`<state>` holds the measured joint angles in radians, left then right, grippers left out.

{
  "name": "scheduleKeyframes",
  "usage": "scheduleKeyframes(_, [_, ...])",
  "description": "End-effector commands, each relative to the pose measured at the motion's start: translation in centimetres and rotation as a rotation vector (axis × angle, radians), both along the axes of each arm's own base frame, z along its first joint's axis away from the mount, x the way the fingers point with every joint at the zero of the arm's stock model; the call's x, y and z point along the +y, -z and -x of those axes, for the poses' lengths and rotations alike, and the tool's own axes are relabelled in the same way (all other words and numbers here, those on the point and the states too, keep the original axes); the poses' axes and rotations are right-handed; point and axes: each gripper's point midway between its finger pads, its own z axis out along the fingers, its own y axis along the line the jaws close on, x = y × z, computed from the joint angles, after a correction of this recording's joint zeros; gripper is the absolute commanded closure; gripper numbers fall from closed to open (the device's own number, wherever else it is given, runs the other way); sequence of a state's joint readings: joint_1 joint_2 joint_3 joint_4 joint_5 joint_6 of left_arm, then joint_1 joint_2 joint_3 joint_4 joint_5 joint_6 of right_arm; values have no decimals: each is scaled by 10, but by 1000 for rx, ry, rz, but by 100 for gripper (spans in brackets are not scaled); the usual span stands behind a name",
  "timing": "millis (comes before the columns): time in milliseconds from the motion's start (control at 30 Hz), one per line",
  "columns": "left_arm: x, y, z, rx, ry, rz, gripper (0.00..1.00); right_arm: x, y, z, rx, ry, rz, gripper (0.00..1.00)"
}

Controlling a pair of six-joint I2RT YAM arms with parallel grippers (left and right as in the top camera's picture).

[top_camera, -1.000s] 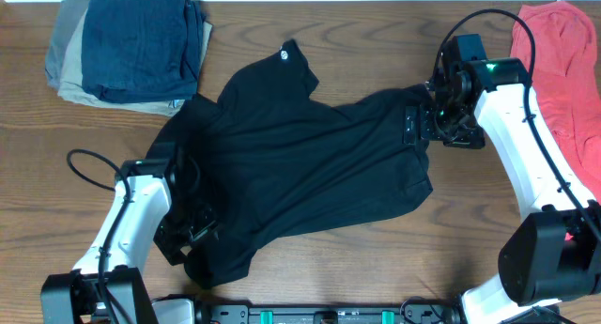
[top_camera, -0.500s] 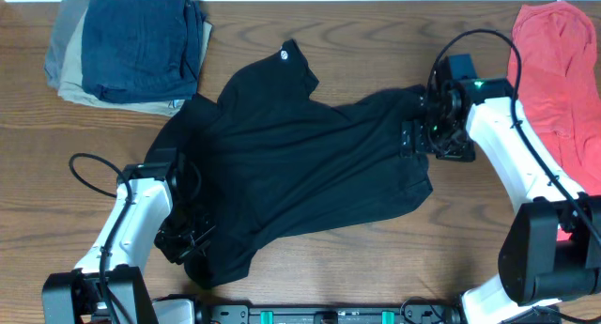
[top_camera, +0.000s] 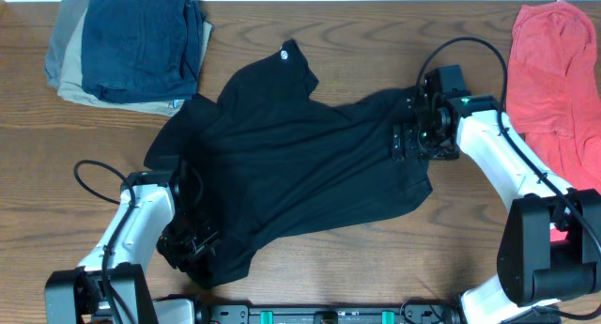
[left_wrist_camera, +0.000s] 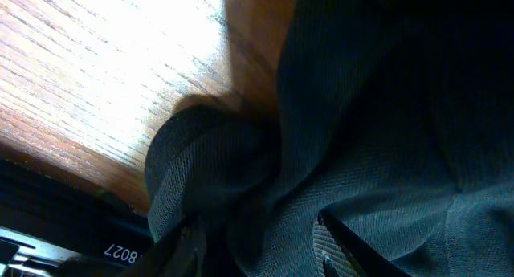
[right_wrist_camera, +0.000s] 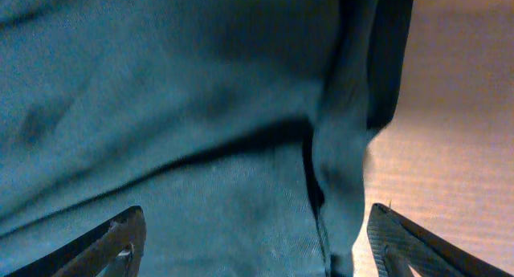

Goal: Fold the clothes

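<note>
This is looking like a robotics lab bench, not a home. Two white-and-black jointed robot arms, the left arm (top_camera: 131,230) and the right arm (top_camera: 498,155), are reaching over a brown wood-grain tabletop (top_camera: 357,268) from a black mounting rail with green labels (top_camera: 329,315) at its near edge. A thin black cable (top_camera: 89,174) is looping off the left arm. A large black soft-fabric garment (top_camera: 300,164), a folded navy-blue and khaki stack (top_camera: 141,42) and a red-pink shirt (top_camera: 554,70) are lying on the bare wood.

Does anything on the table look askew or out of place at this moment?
Yes: the black garment lies crooked and wrinkled across the table, with one corner bunched up at the left gripper. The folded pile looks tidy.
</note>
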<state>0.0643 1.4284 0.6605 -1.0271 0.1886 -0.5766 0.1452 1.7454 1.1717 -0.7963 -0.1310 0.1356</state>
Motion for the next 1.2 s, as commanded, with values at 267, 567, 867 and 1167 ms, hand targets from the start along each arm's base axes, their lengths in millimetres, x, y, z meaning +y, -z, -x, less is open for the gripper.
scheduleKeyframes(267, [-2,13,13,13,-6,10,27,7,15,-3,5,-55,4,24])
scheduleKeyframes(567, [-2,15,10,-3,-5,9,49,14,30,3,49,-75,10,32])
scheduleKeyframes(867, [-2,15,10,-2,-4,10,77,12,33,6,69,-62,21,55])
scheduleKeyframes(1167, [-2,13,8,-6,2,11,94,1,35,14,111,26,67,99])
